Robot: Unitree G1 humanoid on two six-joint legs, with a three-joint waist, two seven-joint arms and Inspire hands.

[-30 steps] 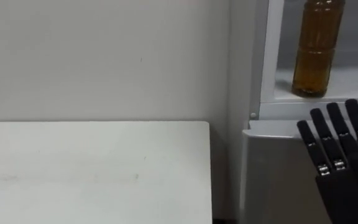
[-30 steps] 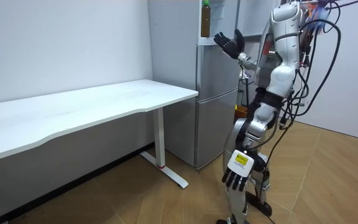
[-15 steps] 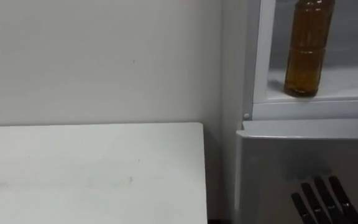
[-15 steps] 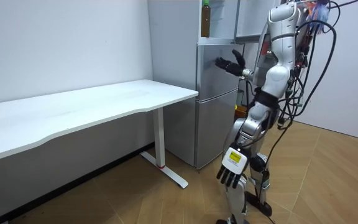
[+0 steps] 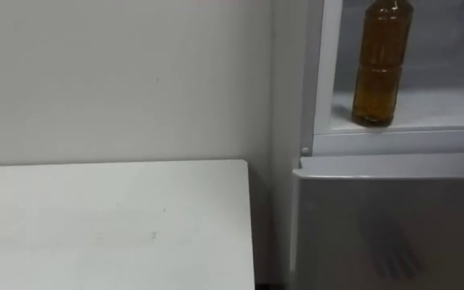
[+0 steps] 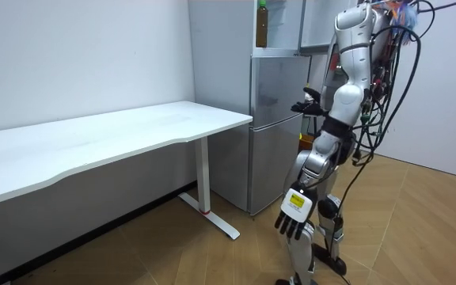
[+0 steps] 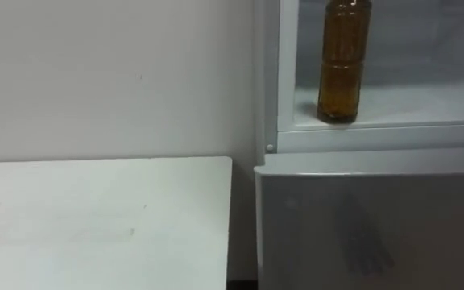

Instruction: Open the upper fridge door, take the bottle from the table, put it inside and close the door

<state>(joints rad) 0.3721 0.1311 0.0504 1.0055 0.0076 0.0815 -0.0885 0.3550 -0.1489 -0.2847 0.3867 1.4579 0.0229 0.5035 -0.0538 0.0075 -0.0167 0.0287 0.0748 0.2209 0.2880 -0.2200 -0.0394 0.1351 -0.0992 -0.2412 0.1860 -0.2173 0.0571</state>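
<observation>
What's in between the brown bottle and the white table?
Just the fridge: in the left eye view its white frame and grey side stand between the bottle and the table. Nothing else sits there.

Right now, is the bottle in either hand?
No, the bottle stands upright on the upper fridge shelf, while the right hand and the left hand hold nothing.

Bare office-like room, white desk, steel fridge, wood floor
</observation>
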